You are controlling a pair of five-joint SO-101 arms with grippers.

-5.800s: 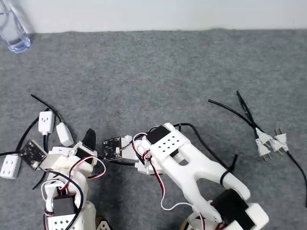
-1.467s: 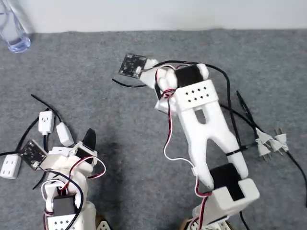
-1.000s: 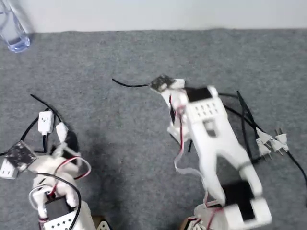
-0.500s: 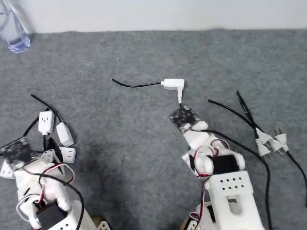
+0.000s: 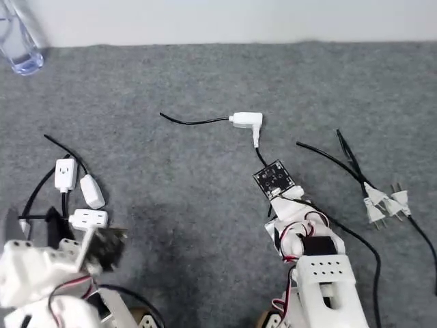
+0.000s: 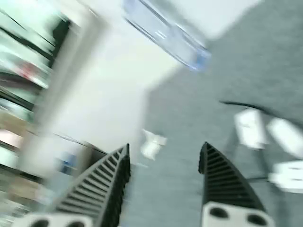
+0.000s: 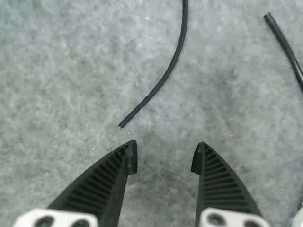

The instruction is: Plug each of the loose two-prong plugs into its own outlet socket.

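Just short of the white elbow connector [image 5: 247, 121], on the arm-base side, the right gripper [image 7: 163, 163] hangs low over the counter [image 5: 205, 75] with its fingers spread and nothing between them. One thin black cable [image 7: 158, 87] from the connector ends loose right ahead of it.

Loose plugs [image 5: 375, 207]: small, white, hard plastic with bare metal prongs. They are bunched well to the right of the connector, long axes roughly toward the arm bases. The right arm is clearly nearer.

Outlet blocks [image 5: 65, 173]: white, squarish, one oval. They sit well left of the connector, beside the left arm.

Left gripper [image 6: 163, 172]: also spread, empty.

Counter: grey, felt-like, probably grippy.

Judgement: the next pickup lies off to the right gripper's right.
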